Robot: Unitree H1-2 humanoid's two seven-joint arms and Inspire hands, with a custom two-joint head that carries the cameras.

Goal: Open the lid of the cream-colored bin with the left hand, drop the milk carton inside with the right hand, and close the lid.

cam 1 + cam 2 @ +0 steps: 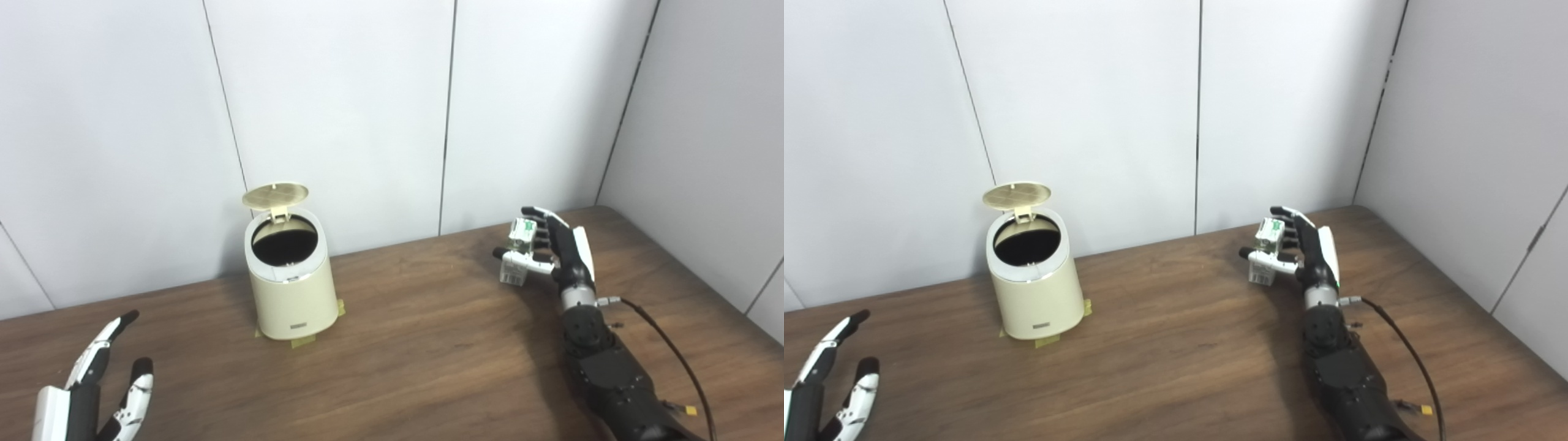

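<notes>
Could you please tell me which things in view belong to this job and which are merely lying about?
Part of the job:
- bin, its lid standing open
- milk carton, held in the right hand
- left hand, open, near the table's front edge

Just there:
- tape under the bin
- table
- wall panels

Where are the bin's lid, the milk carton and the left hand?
lid [275,195]: left eye view, raised disc's middle.
milk carton [519,242]: left eye view, its side.
left hand [98,383]: left eye view, hand's middle.
</notes>
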